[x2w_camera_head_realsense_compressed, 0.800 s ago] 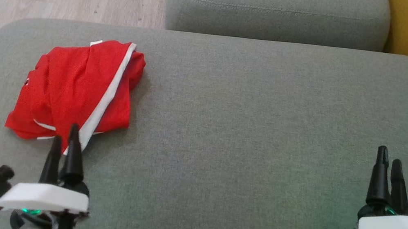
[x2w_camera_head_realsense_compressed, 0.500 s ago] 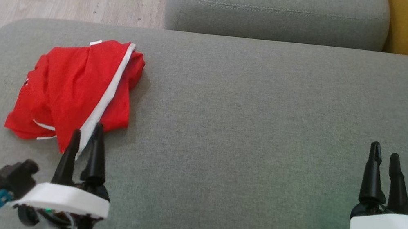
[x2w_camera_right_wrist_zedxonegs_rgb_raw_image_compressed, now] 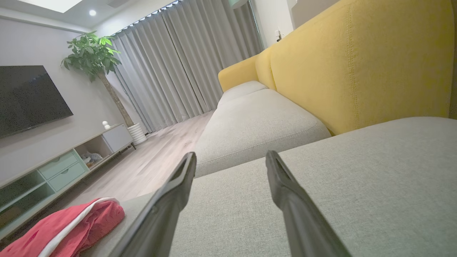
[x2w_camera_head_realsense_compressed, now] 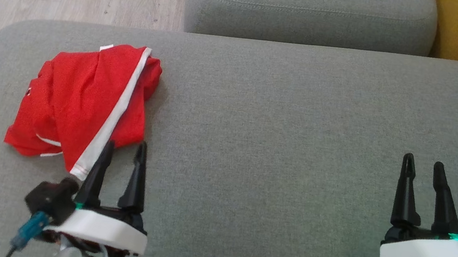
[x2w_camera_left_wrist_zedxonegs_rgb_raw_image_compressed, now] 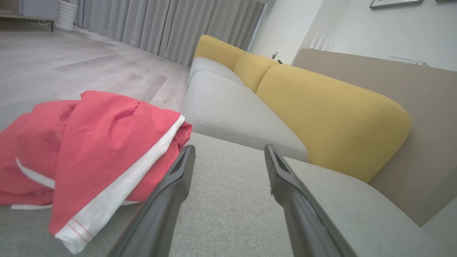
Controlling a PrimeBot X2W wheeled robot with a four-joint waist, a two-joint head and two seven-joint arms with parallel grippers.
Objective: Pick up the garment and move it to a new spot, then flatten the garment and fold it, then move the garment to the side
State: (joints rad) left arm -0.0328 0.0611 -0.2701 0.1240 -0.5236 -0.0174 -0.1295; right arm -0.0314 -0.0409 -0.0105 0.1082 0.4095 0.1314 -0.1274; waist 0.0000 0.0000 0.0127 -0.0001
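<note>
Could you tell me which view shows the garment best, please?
The head view: nearly the whole garment lies in sight from above on the cushion. The left wrist view shows it close but cut off at its left edge; the right wrist view catches part of it, bottom left.

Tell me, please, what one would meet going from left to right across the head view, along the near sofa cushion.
red garment → left gripper, open, at the garment's near right corner → right gripper, open, well off to the right
</note>
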